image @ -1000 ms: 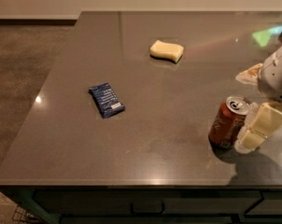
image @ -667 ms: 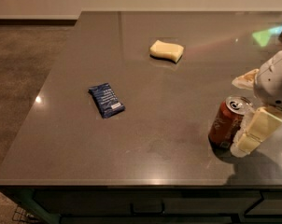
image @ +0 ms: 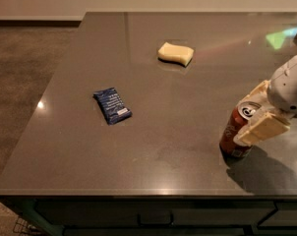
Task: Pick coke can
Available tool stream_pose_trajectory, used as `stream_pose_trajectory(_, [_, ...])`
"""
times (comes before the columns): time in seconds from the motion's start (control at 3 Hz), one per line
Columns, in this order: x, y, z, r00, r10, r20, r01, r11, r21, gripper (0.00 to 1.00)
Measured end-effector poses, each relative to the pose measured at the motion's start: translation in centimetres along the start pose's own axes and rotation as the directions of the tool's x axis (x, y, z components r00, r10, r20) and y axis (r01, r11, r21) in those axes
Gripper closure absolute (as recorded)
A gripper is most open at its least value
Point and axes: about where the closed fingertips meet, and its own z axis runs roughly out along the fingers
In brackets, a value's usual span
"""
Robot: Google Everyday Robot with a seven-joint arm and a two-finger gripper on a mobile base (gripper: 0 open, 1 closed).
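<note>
The coke can (image: 233, 132) is red with a silver top and stands upright near the table's front right. My gripper (image: 248, 118) comes in from the right edge of the camera view with its cream fingers straddling the can's upper part. One finger (image: 261, 128) lies across the can's near side and the other (image: 256, 94) is behind it. The jaws look open around the can, and I cannot tell whether they touch it.
A blue snack packet (image: 112, 105) lies flat left of centre on the dark grey table (image: 168, 151). A yellow sponge (image: 175, 53) lies further back. The table's front edge is just below the can, and brown floor lies to the left.
My gripper has moved left and down, so its fingers now reach around the can's top. The can, packet and sponge have not moved.
</note>
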Motion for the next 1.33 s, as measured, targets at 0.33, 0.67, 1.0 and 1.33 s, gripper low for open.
stream_pose_trajectory(0.33, [-0.2, -0.5, -0.4, 1.000, 0.008, 0.008, -0.008, 1.0000, 0.004, 0.65])
stream_pose_trajectory(0.67, [-1.9, -1.3, -2.0, 1.000, -0.006, 0.005, 0.005, 0.9999, 0.015, 0.88])
stream_pose_trajectory(1.0, [-4.3, -2.0, -4.1, 0.999, -0.021, 0.024, 0.021, 0.9997, 0.011, 1.00])
stream_pose_trajectory(1.33, [-6.1, -2.6, -6.4, 0.999, -0.030, 0.045, 0.029, 0.9995, 0.009, 1.00])
